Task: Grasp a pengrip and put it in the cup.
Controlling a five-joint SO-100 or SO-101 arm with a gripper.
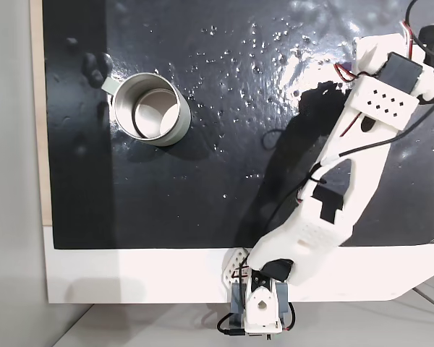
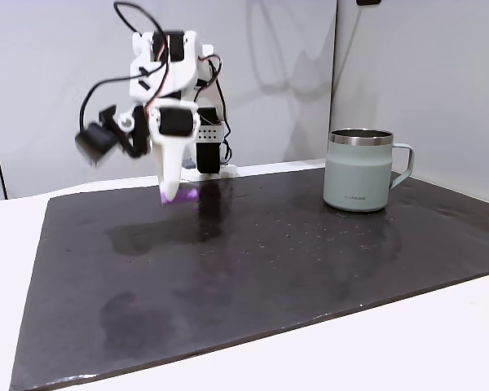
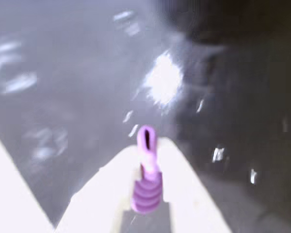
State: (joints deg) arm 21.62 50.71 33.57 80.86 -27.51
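1. A black mat [image 2: 253, 269] covers most of a white table [image 1: 166, 278]. In the fixed view from the side its surface is bare between the arm and the cup [image 2: 359, 171], with nothing standing in the way.
2. The cup stands upright on the mat. In the fixed view from above, the cup [image 1: 148, 108] sits near the mat's left edge with its handle pointing to the upper left.
3. The white arm [image 1: 333, 195] reaches from its base at the table's lower edge to the mat's upper right corner, well apart from the cup.
4. The gripper [image 2: 173, 195] hangs tip-down just above the mat, on the far side from the cup.
5. In the wrist view the gripper [image 3: 145, 160] is closed on the pengrip [image 3: 146, 187]. The purple ribbed sleeve is pinched between the white fingers [image 3: 111, 189], with one end poking out past their tips.
6. The wrist view is blurred.
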